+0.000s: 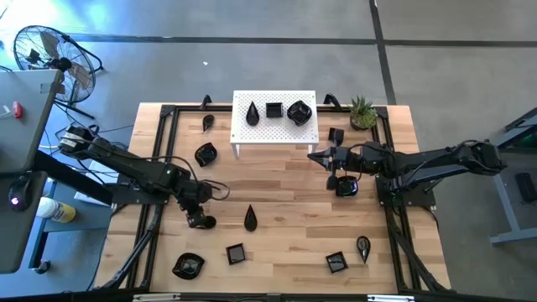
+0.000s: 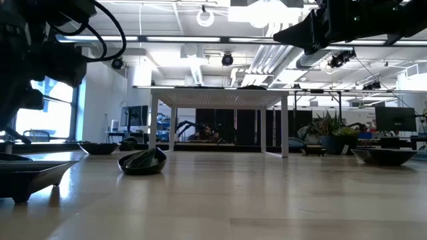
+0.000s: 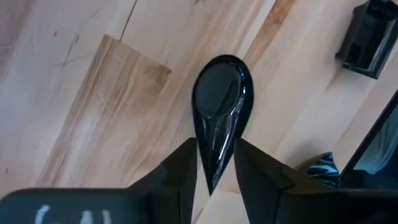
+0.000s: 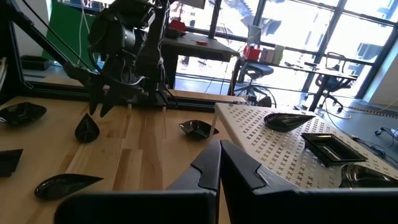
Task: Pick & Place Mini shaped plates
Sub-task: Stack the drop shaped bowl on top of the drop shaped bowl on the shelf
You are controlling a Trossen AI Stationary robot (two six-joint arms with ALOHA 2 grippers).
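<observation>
One glossy black teardrop plate [image 3: 219,115] sits between your left gripper's [image 3: 213,167] parted fingers, ungripped: centre, close on its tip. Right gripper [image 4: 219,163] shut, empty.

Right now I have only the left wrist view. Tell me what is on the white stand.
Observer: Three mini plates sit on the white stand: a teardrop, a square and a rounded one.
Operator: Report the right arm.
Observer: The right gripper is shut and empty, beside the stand's right front corner.
Operator: Count the plates along the table edge opposite the stand.
Observer: Four more plates lie there.
</observation>
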